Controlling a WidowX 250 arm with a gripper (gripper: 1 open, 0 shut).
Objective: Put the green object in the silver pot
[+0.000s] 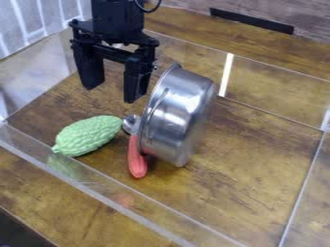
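Green object (pixel 88 136): on the table (pixel 245 193), left of the silver pot (pixel 179 114), nothing gripping it.
My hand (pixel 114 85): spread, raised, holding nothing.
Red-handled spoon (pixel 137 158): beside the pot; I should avoid catching it.
Pot: tipped; I'd best grip the object mid-body, then enter gently from the left.

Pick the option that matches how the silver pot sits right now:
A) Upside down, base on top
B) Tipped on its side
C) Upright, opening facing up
B: the silver pot stands on its rim edge, its flat base turned sideways rather than down, next to the green object.
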